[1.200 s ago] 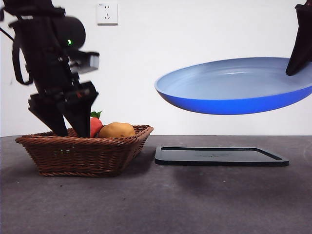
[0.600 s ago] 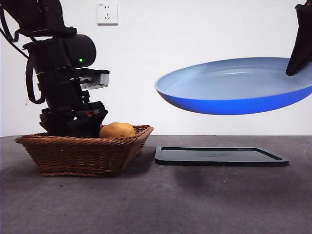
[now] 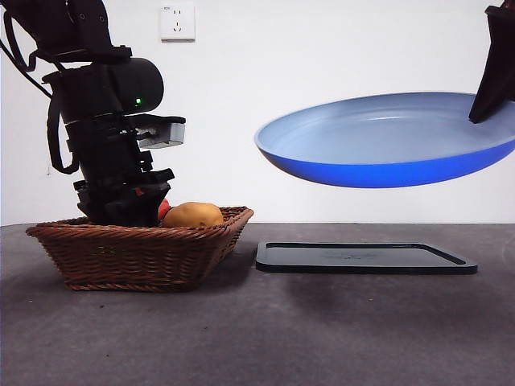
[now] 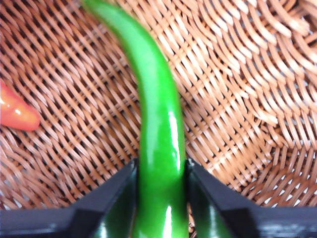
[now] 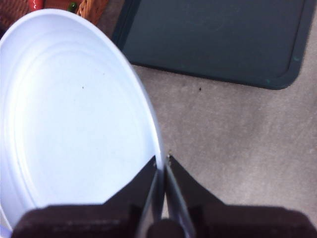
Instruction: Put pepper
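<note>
The pepper, long, glossy and green, lies on the floor of the wicker basket. My left gripper is down inside the basket, with its two jaws pressed against the pepper's sides. In the front view the arm and the basket wall hide the pepper. My right gripper is shut on the rim of the blue plate. It holds the plate in the air, slightly tilted, above the black tray.
A yellow-brown potato sits at the basket's right end. A red-orange carrot lies beside the pepper; a bit of it shows behind the arm. A wall socket is on the back wall.
My left gripper has come down into the basket and its spread jaws have closed on the pepper. The plate and the right gripper have stayed where they were.
</note>
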Controlling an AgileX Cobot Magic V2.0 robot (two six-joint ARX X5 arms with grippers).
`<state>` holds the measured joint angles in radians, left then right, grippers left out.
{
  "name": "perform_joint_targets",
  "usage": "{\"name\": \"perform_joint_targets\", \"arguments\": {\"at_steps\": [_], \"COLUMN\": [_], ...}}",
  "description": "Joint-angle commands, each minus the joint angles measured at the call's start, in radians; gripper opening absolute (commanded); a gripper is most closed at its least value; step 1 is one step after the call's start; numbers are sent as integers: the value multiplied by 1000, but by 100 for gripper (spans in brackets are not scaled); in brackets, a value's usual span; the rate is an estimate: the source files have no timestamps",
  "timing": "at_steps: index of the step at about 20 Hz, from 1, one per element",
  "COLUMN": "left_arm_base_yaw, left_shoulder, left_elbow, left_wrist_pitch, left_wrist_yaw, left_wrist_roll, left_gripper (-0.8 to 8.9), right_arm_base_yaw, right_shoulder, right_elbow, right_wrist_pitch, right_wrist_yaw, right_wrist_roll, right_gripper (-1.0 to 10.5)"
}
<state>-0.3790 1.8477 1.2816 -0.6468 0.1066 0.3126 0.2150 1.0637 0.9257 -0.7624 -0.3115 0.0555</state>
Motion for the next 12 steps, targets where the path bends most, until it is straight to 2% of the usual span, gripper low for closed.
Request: {"name": "perform_joint_targets", "arguments": {"at_steps": [1, 7, 12], "left_arm_base_yaw": [-8, -8, -11], "left_shoulder": [23, -16, -165], "left_elbow": [15, 16, 16], "left_wrist_pitch": [11, 3, 2], "left_wrist_yaw": [2, 6, 23], "left_wrist_roll": [-6, -24, -25], "left_gripper": [110, 110, 110], "right_arm_base_yaw": [2, 2, 2], "right_shoulder": [6, 6, 47], "right_elbow": [19, 19, 19], "right_wrist_pitch": [18, 23, 45], "right_wrist_yaw": [-4, -2, -3], "right_wrist_roll": [0, 27, 69], "right_gripper": [5, 5, 5]}}
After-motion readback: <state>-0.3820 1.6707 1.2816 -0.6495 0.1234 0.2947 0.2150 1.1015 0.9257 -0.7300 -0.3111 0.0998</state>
